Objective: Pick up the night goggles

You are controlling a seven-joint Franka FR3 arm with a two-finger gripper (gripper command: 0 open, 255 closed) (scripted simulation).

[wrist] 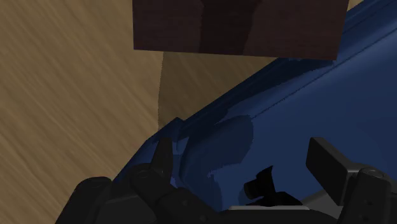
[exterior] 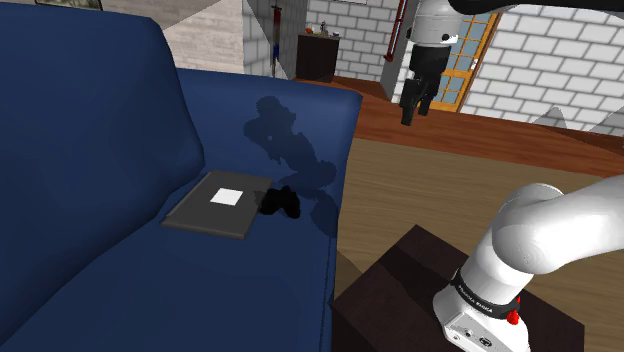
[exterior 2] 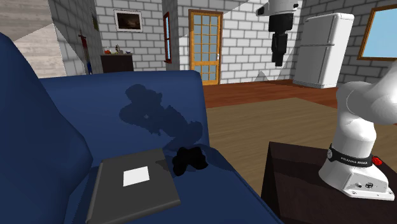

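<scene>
The night goggles [exterior: 280,203] are a small black object lying on the blue sofa seat [exterior: 270,280], close to the seat's edge. They touch the side of a flat dark grey slab [exterior: 215,208] that has a white label. In the second exterior view the goggles [exterior 2: 189,159] sit by the slab's [exterior 2: 130,184] far corner. My black gripper [exterior: 409,116] hangs high in the air, well above the sofa and off toward the floor side, pointing down [exterior 2: 278,61]. In the wrist view the gripper [wrist: 247,160] is open with nothing between its fingers, and the goggles [wrist: 261,188] show far below.
The sofa's tall backrest [exterior: 90,140] rises behind the seat. The dark brown stand [exterior: 400,290] sits on the tan rug [exterior: 430,190] beside the sofa. Farther back are a wooden floor, a glazed door [exterior 2: 205,44], a white fridge [exterior 2: 324,48] and a dark cabinet [exterior: 320,55].
</scene>
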